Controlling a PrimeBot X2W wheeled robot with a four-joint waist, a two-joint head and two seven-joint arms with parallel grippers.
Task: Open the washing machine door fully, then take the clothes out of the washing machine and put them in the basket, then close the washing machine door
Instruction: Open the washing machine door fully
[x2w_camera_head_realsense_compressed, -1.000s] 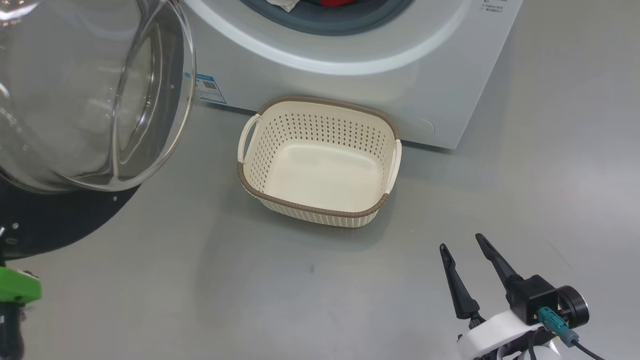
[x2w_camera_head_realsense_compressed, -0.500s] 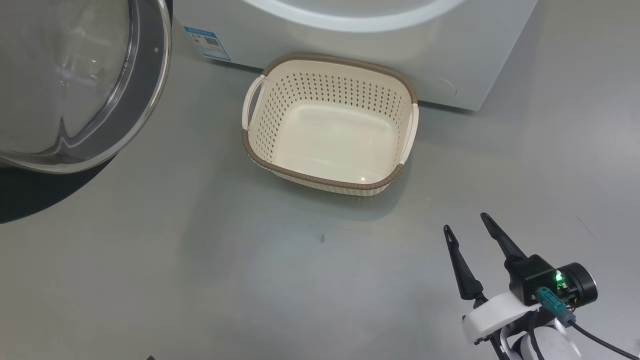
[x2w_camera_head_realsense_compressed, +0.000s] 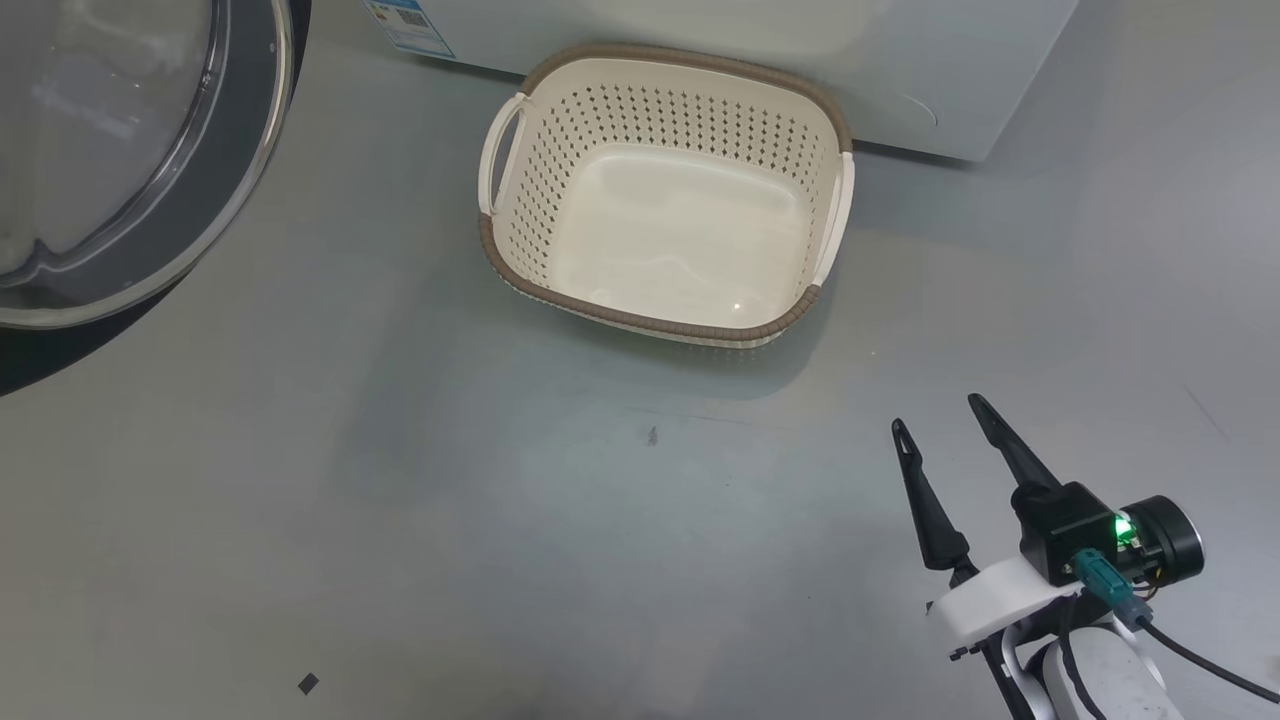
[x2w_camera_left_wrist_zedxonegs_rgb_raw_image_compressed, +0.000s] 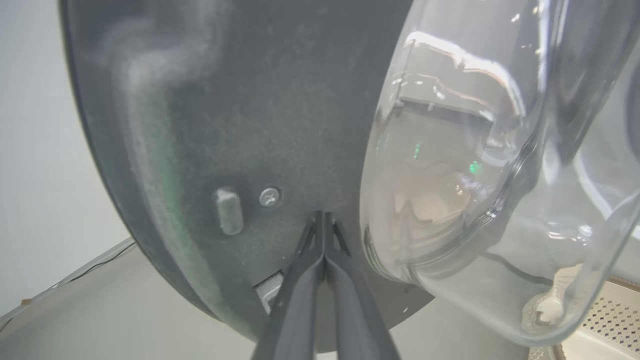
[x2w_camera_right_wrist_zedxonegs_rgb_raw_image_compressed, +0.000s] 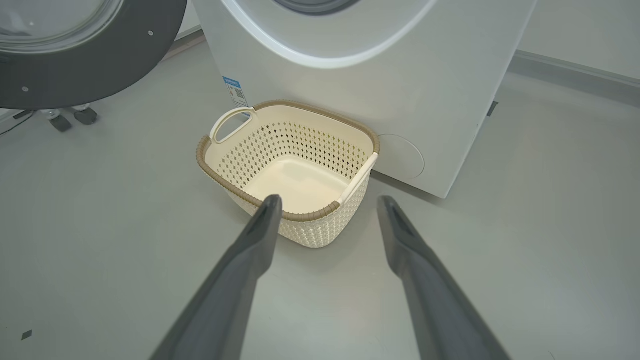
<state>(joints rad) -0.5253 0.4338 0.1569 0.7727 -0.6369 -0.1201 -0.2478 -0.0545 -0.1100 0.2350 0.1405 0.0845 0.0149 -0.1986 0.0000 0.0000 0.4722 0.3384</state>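
sitting before washing machine (x2w_camera_right_wrist_zedxonegs_rgb_raw_image_compressed: 410, 90), cream basket (x2w_camera_right_wrist_zedxonegs_rgb_raw_image_compressed: 300, 216), blue label (x2w_camera_right_wrist_zedxonegs_rgb_raw_image_compressed: 233, 91) print unreadable

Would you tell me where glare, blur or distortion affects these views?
Head view: a small glint on the basket floor, soft shadow at its near side. Left wrist view: the door looks hazy, its glass warps and mirrors the scene. Right wrist view: evenly lit and sharp, faint shadow under the basket.

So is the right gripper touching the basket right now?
Apart. The head view shows a stretch of bare grey floor between the open fingertips of the right gripper and the near rim of the basket.
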